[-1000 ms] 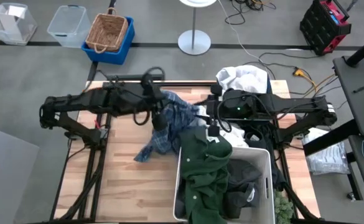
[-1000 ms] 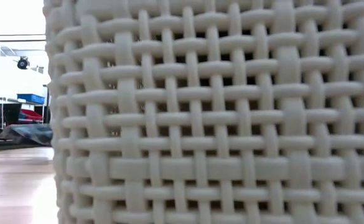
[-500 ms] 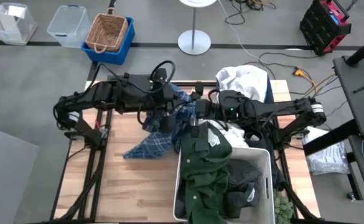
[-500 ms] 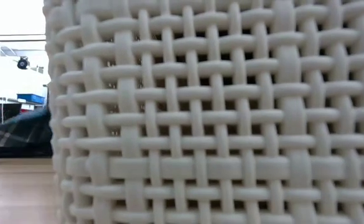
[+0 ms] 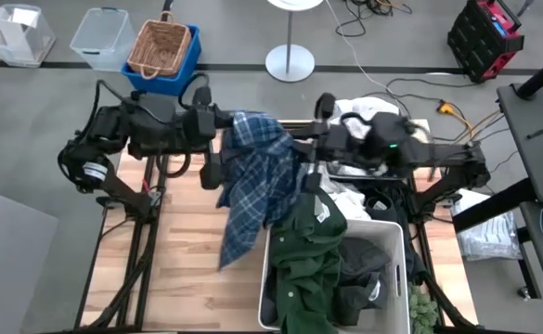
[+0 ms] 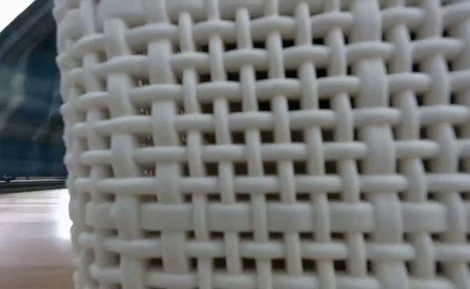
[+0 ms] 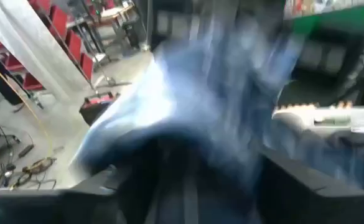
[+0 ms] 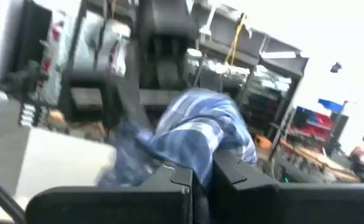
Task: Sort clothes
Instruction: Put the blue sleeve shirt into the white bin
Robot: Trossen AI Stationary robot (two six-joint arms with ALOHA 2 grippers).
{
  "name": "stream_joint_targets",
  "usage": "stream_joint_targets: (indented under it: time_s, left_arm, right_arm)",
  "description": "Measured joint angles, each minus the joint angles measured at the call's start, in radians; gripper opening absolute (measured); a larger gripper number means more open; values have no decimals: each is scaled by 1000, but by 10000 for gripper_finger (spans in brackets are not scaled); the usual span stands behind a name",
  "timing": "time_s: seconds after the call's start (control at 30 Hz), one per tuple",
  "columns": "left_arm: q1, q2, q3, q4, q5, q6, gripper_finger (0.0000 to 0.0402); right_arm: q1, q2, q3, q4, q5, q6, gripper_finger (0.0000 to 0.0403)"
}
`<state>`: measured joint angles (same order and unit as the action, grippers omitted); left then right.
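Observation:
The blue-and-white plaid shirt (image 5: 248, 186) is held up over the middle of the table and falls in a long strip toward the near edge. It also fills the left gap in the low view (image 6: 26, 96). My right gripper (image 5: 303, 158) reaches in from the right and is shut on the shirt's upper part (image 8: 200, 137). My left gripper (image 5: 217, 139) is at the shirt's upper left, with its fingers apart (image 7: 194, 180) and blurred plaid cloth (image 7: 213, 93) between and over them. My right gripper pinches a bunched fold of the plaid shirt (image 8: 197, 158) between its two fingers; the cloth humps up over the fingertips. The fingers come in about level from the table's right. The rest of the shirt hangs below. My left gripper is open with plaid cloth between its fingers; blur hides whether they touch it.
A white woven bin (image 5: 392, 232) at the near right holds a dark green garment (image 5: 303, 264) and a dark grey one (image 5: 364, 264); its wall (image 6: 259, 144) blocks most of the low view. White clothes (image 5: 364, 116) lie at the far right. Bare wood (image 5: 183, 241) lies at the left.
Both grippers have risen and gone toward the table's far edge, and my left arm has drawn back toward the left. The plaid shirt, bunched above the table a second ago, has been lifted higher. It now hangs spread out in a long strip.

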<state>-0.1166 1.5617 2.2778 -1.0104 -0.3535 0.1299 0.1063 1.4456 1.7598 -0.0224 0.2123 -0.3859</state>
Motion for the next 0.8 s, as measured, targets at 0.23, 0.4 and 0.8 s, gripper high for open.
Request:
stream_joint_targets:
  time_s: [0.23, 0.4, 0.8]
  left_arm:
    - [-1, -62, 16, -93, -1, -11, 290]
    - [-1, -92, 13, -159, -5, -11, 300]
    - [-1, -106, 10, -233, -4, -93, 299]
  right_arm:
    - [114, -4, 229, -132, -11, -13, 10]
    - [205, -9, 352, -149, -193, 31, 10]
    - [415, -16, 487, -361, 26, -5, 9]
